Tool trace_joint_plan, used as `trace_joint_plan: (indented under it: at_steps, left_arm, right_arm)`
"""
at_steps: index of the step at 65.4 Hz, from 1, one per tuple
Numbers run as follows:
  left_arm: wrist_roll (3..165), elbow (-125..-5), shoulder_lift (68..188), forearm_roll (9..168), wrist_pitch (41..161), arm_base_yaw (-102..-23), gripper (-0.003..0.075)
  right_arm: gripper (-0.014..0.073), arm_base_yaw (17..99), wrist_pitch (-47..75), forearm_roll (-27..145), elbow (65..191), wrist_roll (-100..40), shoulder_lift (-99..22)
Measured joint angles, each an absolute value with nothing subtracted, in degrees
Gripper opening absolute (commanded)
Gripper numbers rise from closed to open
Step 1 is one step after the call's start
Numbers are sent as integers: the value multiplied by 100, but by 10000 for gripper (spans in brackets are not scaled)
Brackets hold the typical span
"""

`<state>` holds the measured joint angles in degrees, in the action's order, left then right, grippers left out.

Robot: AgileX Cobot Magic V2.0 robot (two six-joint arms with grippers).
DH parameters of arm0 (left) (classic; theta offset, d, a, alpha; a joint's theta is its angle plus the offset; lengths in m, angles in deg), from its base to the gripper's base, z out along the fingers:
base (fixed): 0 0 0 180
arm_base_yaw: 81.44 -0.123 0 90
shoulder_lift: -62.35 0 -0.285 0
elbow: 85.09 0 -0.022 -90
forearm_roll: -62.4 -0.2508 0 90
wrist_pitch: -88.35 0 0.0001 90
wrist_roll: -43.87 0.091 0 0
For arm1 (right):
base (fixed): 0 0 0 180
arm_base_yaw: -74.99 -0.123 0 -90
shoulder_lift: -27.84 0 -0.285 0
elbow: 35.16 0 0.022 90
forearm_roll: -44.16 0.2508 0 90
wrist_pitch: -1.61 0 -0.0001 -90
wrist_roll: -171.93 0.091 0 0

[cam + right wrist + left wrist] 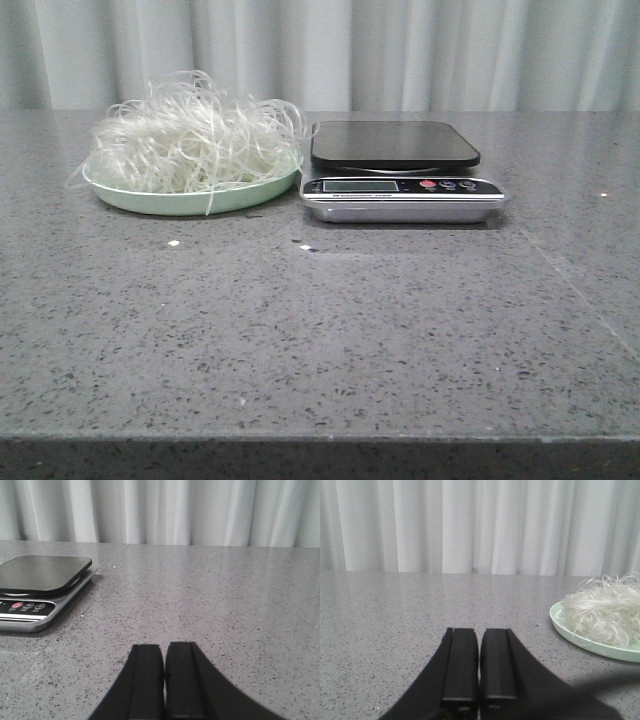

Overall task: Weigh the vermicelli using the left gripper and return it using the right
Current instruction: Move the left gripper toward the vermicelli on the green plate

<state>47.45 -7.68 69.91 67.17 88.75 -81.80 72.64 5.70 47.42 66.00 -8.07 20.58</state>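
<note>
Pressing its two black fingers flat together with nothing between them, the left gripper [479, 667] hangs low over the speckled grey table [330, 330], and the right gripper [165, 680] is closed and empty in the same way over bare stone. Off to the side of the left gripper lies the vermicelli [190, 140], a fluffy whitish tangle heaped on the pale green plate [190, 203] with loose loops spilling over the rim. Just beside the plate stands the kitchen scale [400, 170], its dark platform bare, before a pale curtain [400, 50].
</note>
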Motion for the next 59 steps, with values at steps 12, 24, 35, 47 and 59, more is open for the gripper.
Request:
trace_joint_plan:
  at_steps: [12, 24, 35, 47, 59]
  left_arm:
    - [4745, -768, 6991, 6717, 8787, -8180, 128]
    - [4745, -779, 6991, 7026, 8009, -8180, 128]
    - [4745, -1300, 6991, 7275, 8016, -8180, 128]
    - [4745, -2706, 7381, 7029, 9149, -8180, 128]
    - [4745, -3608, 8189, 6992, 10211, -8180, 128]
  right_arm:
    - [188, 7264, 570, 4742, 6600, -807, 2058]
    - [188, 7264, 570, 4742, 6600, -807, 2058]
    - [188, 7264, 570, 4742, 6600, -807, 2058]
    - [188, 7264, 570, 4742, 6600, -807, 2058]
    - [188, 7264, 570, 4742, 6600, -807, 2058]
